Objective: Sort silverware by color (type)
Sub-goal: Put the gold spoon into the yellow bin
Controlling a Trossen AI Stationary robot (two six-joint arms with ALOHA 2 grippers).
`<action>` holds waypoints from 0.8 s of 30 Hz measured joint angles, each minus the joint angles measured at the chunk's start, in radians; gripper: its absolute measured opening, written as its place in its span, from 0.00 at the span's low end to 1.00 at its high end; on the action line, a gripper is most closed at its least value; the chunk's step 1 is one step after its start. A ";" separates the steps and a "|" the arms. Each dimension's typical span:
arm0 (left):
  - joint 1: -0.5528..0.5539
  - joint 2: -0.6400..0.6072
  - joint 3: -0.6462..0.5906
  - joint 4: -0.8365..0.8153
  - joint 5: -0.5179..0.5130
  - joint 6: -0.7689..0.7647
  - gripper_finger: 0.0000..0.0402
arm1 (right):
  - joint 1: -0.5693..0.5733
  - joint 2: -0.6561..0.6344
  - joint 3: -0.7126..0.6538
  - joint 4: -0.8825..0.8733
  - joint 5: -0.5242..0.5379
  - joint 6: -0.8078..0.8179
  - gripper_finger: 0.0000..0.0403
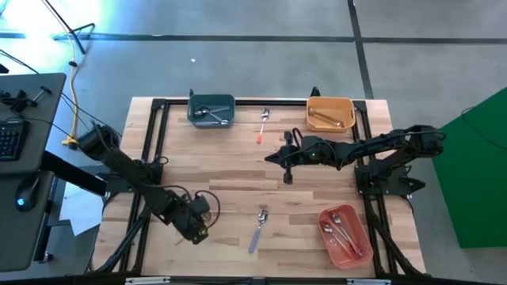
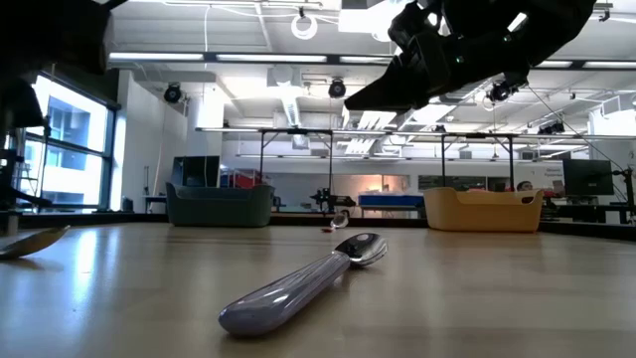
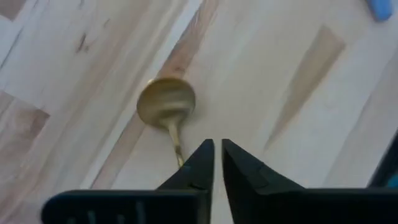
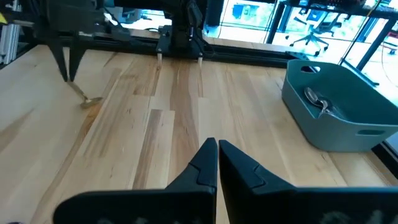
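Both wrist views show the left gripper (image 3: 214, 163) above a loose gold spoon (image 3: 166, 104) near the tabletop's (image 1: 238, 182) front-left corner. The right gripper (image 4: 214, 163), jaws nearly closed and empty, hangs mid-table.

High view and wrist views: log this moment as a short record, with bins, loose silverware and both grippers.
teal bin: far left, holds silverware
orange bin: far right, holds gold pieces
red-pink bin: near right, holds red-pink-handled pieces
lavender-handled spoon: loose, near centre
red-pink-handled spoon: loose, between the far bins
gold spoon: loose, below the left gripper
left gripper: near left, nearly shut above the gold spoon
right gripper: above mid-table, shut, empty
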 joint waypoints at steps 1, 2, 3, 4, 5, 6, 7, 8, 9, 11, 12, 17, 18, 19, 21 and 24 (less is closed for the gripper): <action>-0.008 0.011 0.000 -0.005 -0.001 -0.003 0.08 | 0.000 0.000 0.000 -0.003 0.000 0.000 0.00; -0.014 0.023 0.000 -0.007 -0.005 -0.005 0.11 | 0.000 0.000 0.000 -0.004 0.000 0.000 0.00; -0.018 0.038 0.000 -0.006 -0.008 -0.007 0.14 | 0.000 0.000 0.000 -0.004 0.000 0.000 0.00; -0.021 0.054 0.000 -0.006 -0.014 -0.012 0.18 | 0.000 0.000 0.000 -0.003 0.000 0.003 0.00; -0.022 0.071 0.000 -0.005 -0.020 -0.014 0.21 | 0.000 0.000 0.000 -0.003 0.000 0.003 0.00; -0.021 0.087 0.000 -0.003 -0.025 -0.014 0.24 | 0.000 0.000 0.000 -0.002 0.000 0.003 0.00; -0.021 0.103 0.000 -0.001 -0.028 -0.014 0.27 | 0.000 0.000 0.000 0.000 0.000 0.003 0.00; -0.021 0.120 0.000 -0.001 -0.030 -0.016 0.29 | 0.000 0.000 0.000 0.003 0.000 0.002 0.00; -0.021 0.135 0.000 -0.006 -0.030 -0.023 0.31 | 0.000 0.000 0.000 0.006 0.000 0.001 0.00; -0.021 0.165 0.002 -0.013 -0.028 -0.032 0.33 | -0.001 0.000 0.000 0.013 0.000 -0.002 0.00; -0.021 0.174 0.005 -0.012 -0.025 -0.032 0.33 | -0.002 0.000 0.000 0.015 0.000 -0.010 0.00; -0.020 0.196 0.005 -0.047 -0.006 -0.047 0.25 | -0.005 0.000 0.000 0.017 -0.001 -0.025 0.00; -0.020 0.190 0.005 -0.055 -0.006 -0.047 0.21 | -0.006 0.000 0.000 0.017 -0.001 -0.025 0.00; -0.020 0.185 0.005 -0.065 -0.005 -0.044 0.17 | -0.008 0.000 0.000 0.017 -0.002 -0.026 0.00; -0.019 0.173 0.004 -0.074 0.002 -0.028 0.08 | -0.008 0.000 0.000 0.017 -0.002 -0.027 0.00; -0.012 0.156 0.001 -0.081 0.017 0.008 0.02 | -0.008 0.000 0.000 0.015 -0.001 -0.027 0.00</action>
